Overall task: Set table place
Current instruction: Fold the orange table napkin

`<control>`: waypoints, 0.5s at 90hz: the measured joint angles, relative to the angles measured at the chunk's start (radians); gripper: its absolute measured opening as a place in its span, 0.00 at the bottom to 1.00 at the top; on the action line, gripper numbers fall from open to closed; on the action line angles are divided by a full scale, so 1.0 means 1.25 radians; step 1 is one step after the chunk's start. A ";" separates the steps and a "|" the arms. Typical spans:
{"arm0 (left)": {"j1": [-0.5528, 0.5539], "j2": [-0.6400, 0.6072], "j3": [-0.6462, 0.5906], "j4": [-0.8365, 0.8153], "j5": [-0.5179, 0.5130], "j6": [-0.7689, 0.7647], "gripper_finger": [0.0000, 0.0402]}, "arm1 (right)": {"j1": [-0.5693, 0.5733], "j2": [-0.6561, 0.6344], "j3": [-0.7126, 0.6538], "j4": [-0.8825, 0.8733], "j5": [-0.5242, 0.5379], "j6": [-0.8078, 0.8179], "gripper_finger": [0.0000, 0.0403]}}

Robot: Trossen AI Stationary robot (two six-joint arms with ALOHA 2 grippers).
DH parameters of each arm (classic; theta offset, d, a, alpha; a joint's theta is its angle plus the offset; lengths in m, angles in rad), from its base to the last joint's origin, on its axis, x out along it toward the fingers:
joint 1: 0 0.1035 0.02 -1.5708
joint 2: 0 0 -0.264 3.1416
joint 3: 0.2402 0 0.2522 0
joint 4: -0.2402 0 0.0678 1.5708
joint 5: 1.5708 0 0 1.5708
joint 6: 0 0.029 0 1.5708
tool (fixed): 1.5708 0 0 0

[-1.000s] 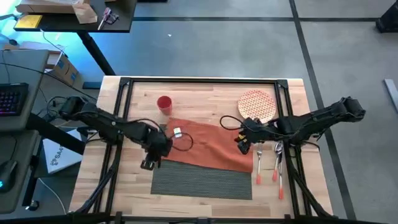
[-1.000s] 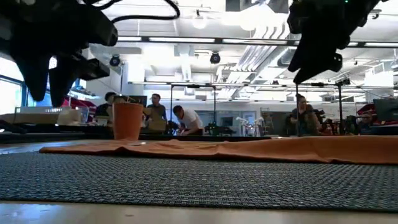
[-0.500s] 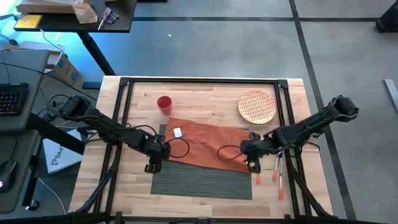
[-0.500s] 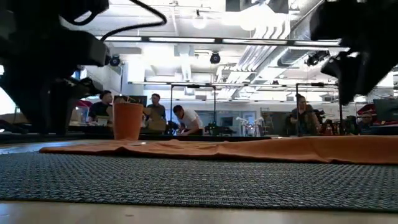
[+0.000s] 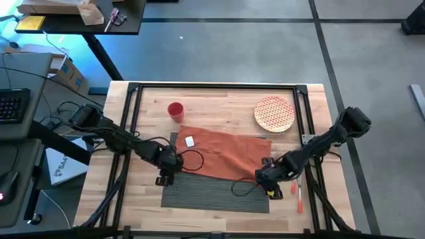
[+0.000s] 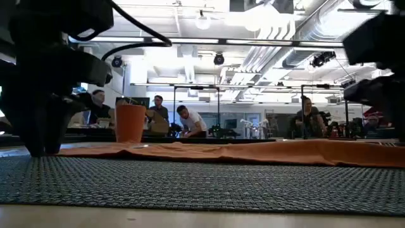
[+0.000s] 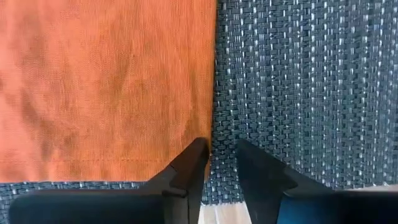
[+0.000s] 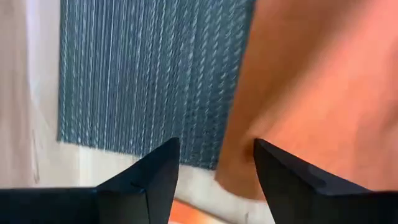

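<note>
Grey ribbed weave fills the front middle of the desk [image 5: 219, 103]: this is the table place [image 5: 216, 192], a wide placemat lying flat on the light wood, its far strip covered by a rust-orange napkin [image 5: 222, 151] that drapes over it at a slant.

We see our left tool [image 5: 164, 178] down at the placemat's left end, right at the napkin's near left corner. In the left wrist view its two dark fingers [image 7: 186, 171] stand a little apart, with only a narrow gap between them, over the line where orange cloth [image 7: 106, 87] meets grey weave [image 7: 305, 87]; they pinch nothing. In the low view this arm is a dark mass reaching down to the mat [image 6: 190, 183] at the picture's left.

Our right tool [image 5: 269, 189] sits at the placemat's right end, by the napkin's near right corner. The right wrist view shows its fingers [image 8: 152, 174] partly open, with the corner of the mat [image 8: 143, 81] and the edge of the napkin [image 8: 311, 87] between and beyond them, and bare wood below; nothing is gripped.

Farther back on the desk stand a red cup [image 5: 175, 110], on the left, and a round patterned plate [image 5: 274, 113], on the right. Just right of the right tool lie utensils with orange-red handles [image 5: 297, 194], partly hidden by the arm.

Beyond the desk, the low view shows several people [image 6: 190, 120] in the room.
</note>
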 joint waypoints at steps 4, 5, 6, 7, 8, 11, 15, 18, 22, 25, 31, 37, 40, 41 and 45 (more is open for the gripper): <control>0.000 0.006 0.000 0.007 0.002 -0.011 0.15 | 0.006 0.005 0.000 0.002 0.001 0.014 0.41; 0.000 0.007 0.000 0.007 0.002 -0.014 0.14 | 0.007 0.005 0.000 0.003 0.001 0.019 0.40; 0.000 0.008 0.000 0.007 0.002 -0.017 0.14 | 0.008 0.005 0.000 0.003 0.001 0.024 0.40; 0.000 0.008 0.000 0.007 0.002 -0.020 0.14 | 0.010 0.005 0.000 0.003 0.001 0.026 0.39; 0.000 0.008 0.000 0.007 0.002 -0.021 0.13 | 0.011 0.005 0.000 0.003 0.002 0.028 0.39; 0.000 0.008 -0.001 0.009 0.003 -0.026 0.13 | 0.017 0.005 0.000 0.002 0.007 0.036 0.37; 0.000 0.008 -0.001 0.010 0.002 -0.028 0.12 | 0.025 0.005 0.000 -0.002 0.012 0.043 0.35; 0.000 0.007 -0.001 0.010 0.004 -0.028 0.11 | 0.029 0.005 0.000 -0.009 0.019 0.054 0.33; 0.000 0.007 -0.002 0.011 0.005 -0.028 0.10 | 0.031 0.004 0.004 -0.026 0.020 0.077 0.32; 0.000 0.007 -0.002 0.011 0.006 -0.029 0.10 | 0.031 0.002 0.010 -0.044 0.021 0.098 0.31; -0.001 0.007 -0.002 0.011 0.006 -0.029 0.09 | 0.030 -0.003 0.030 -0.091 0.028 0.152 0.30; 0.000 0.007 -0.002 0.011 0.008 -0.029 0.09 | 0.030 -0.004 0.046 -0.153 0.060 0.229 0.29; 0.000 0.007 -0.002 0.011 0.008 -0.029 0.09 | 0.030 -0.004 0.048 -0.187 0.078 0.278 0.29; 0.000 0.007 -0.002 0.011 0.008 -0.028 0.09 | 0.030 -0.004 0.048 -0.198 0.085 0.295 0.29; 0.000 0.007 -0.002 0.011 0.008 -0.028 0.09 | 0.030 -0.004 0.048 -0.235 0.093 0.349 0.29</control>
